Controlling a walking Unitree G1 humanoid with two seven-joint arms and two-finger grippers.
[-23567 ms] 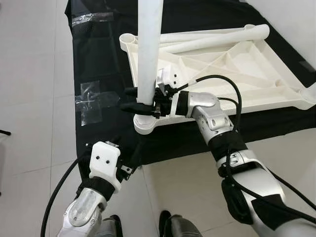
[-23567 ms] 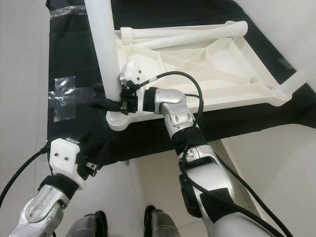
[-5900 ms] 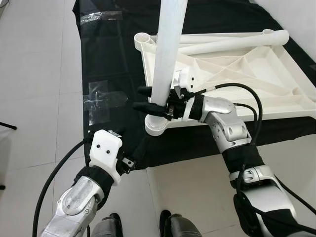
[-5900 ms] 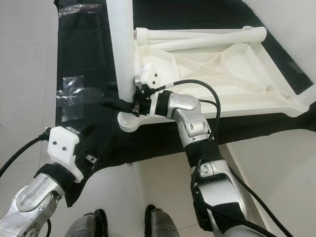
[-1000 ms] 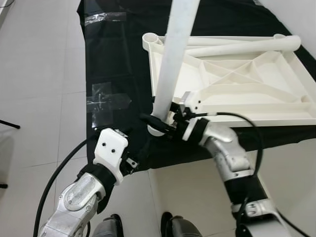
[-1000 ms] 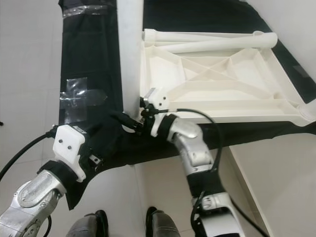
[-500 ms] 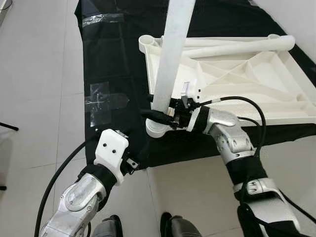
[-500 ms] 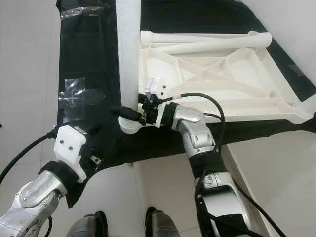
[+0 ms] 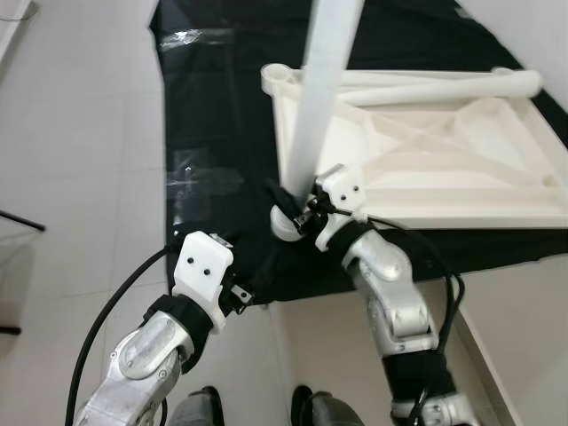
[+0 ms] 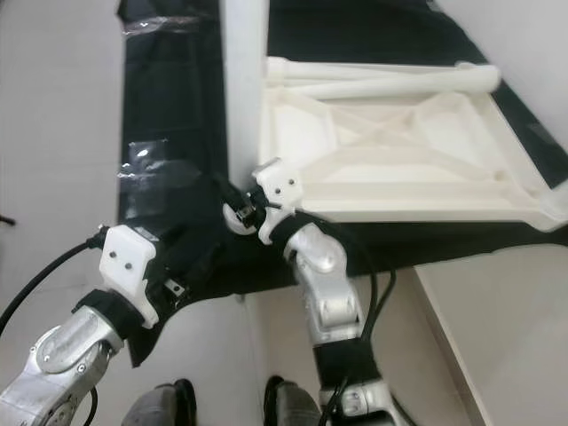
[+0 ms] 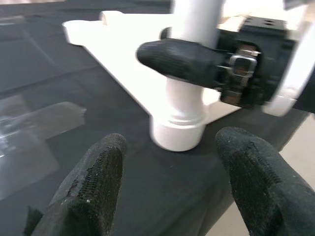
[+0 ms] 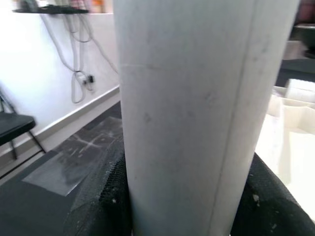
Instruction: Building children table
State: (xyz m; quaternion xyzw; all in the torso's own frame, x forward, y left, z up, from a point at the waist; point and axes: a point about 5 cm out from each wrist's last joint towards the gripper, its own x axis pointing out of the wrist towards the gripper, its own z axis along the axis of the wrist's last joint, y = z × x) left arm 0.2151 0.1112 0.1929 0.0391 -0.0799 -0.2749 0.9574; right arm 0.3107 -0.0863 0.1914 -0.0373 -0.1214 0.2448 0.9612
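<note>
White plastic throughout: the upturned table top (image 9: pixel 417 146) lies underside-up on a black cloth over a raised table, and this top serves as the landmark below.

Left eye view: a table leg (image 9: pixel 321 98) stands upright in the corner socket (image 9: pixel 286 222) at the top's near-left corner. The right gripper (image 9: pixel 288 202) is at the base of that leg, just above the socket. The left gripper's wrist housing (image 9: pixel 202 271) sits off the top's near-left corner, over the cloth edge, apart from the leg. Two loose legs (image 9: pixel 426 84) lie along the top's far edge.

Right eye view: same arrangement; a patch of clear tape (image 10: pixel 155 173) lies on the cloth to the left of the top.

Left wrist view: the left gripper (image 11: pixel 172 172) has its fingers spread wide and empty, aimed at the socket but short of it. One black finger of the right gripper wraps the leg above the socket collar.

Right wrist view: the leg fills the space between the right fingers (image 12: pixel 106 194), which press against it on both sides.

Assessment: the step in hand appears to be seating or turning this first leg into its socket. The next move likely calls for a firm push or twist along the leg's axis, keeping it upright, then releasing and fetching a loose leg for another corner.
</note>
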